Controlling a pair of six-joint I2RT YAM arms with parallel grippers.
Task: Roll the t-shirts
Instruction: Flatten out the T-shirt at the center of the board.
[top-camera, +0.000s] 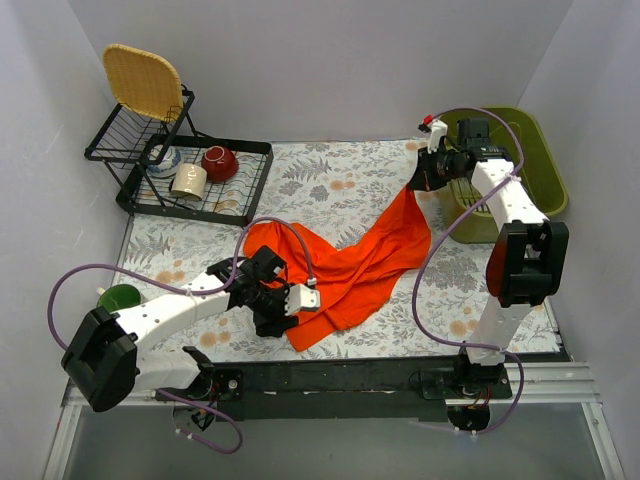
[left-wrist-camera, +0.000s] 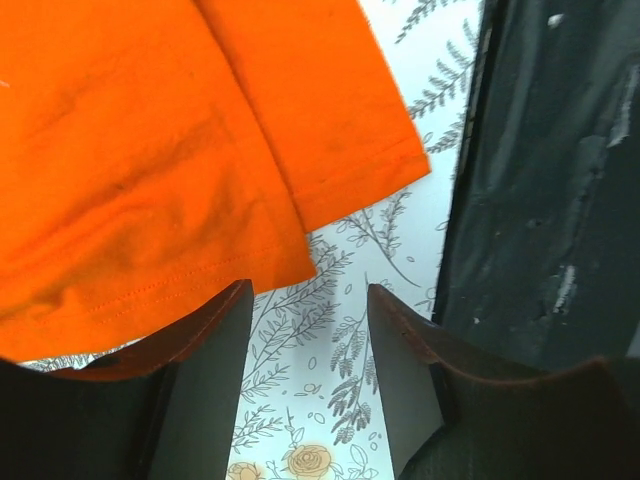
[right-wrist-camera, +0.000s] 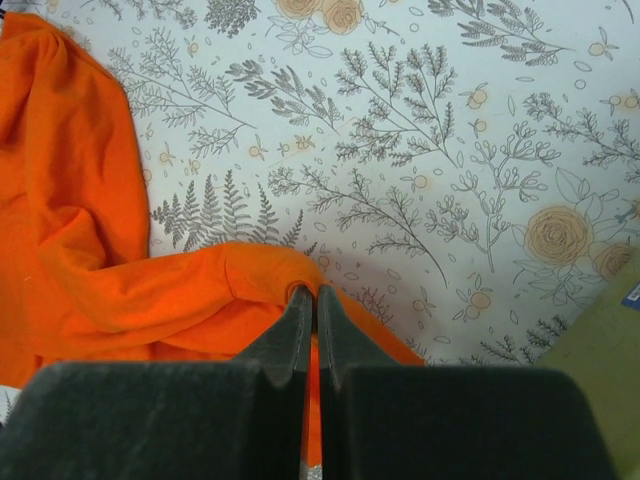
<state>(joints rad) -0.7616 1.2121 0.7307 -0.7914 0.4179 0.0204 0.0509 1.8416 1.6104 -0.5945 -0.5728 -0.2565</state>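
The bright orange-red t-shirt (top-camera: 350, 265) lies crumpled across the middle of the floral table cloth. My right gripper (top-camera: 417, 183) is shut on its far corner and holds that corner lifted, so the cloth hangs in a stretched strip; the pinched fold shows in the right wrist view (right-wrist-camera: 250, 285) at the gripper (right-wrist-camera: 308, 292). My left gripper (top-camera: 296, 303) is open and empty at the shirt's near left hem. In the left wrist view the gripper (left-wrist-camera: 308, 300) is over bare cloth, with the t-shirt hem (left-wrist-camera: 200, 180) just beyond the left finger.
A black wire dish rack (top-camera: 195, 180) at the back left holds a red-brown bowl (top-camera: 219, 162), a cream mug (top-camera: 188, 180) and a woven tray (top-camera: 143, 82). A green bin (top-camera: 510, 170) stands at the back right. A green object (top-camera: 119, 297) lies at the left edge.
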